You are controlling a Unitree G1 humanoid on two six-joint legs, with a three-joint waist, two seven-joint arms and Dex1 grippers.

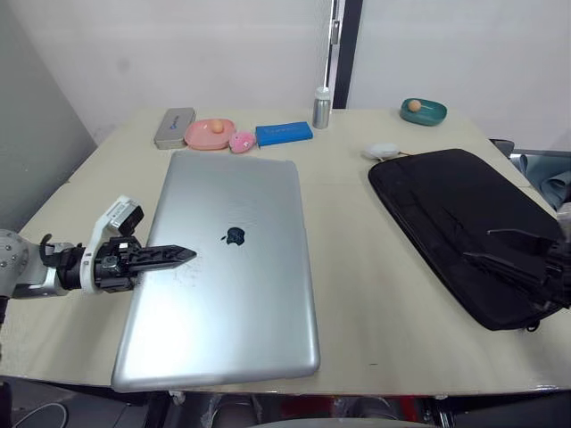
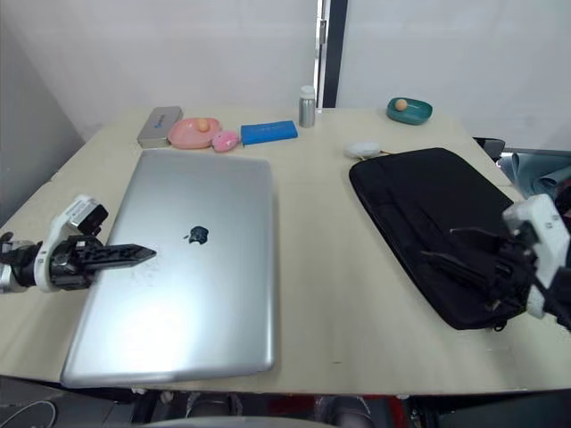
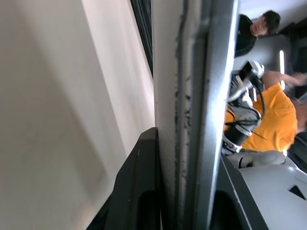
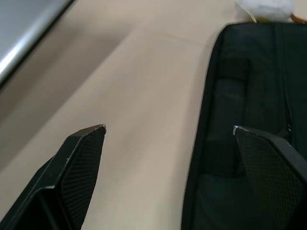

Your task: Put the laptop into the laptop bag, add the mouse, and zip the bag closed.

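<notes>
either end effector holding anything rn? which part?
Left end effector is clamped on the laptop at its left edge, one finger above and one below. Right end effector is open over the bag, holding nothing.

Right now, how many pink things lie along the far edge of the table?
2. A pink dish holding a small orange ball sits beside the grey tin case. A smaller pink rounded toy lies between that dish and the blue box. None seems hidden.

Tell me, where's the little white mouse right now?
The mouse sits on the table toward the far right in the head views, just beyond the far corner of the black laptop bag, nearer than the green dish.
</notes>
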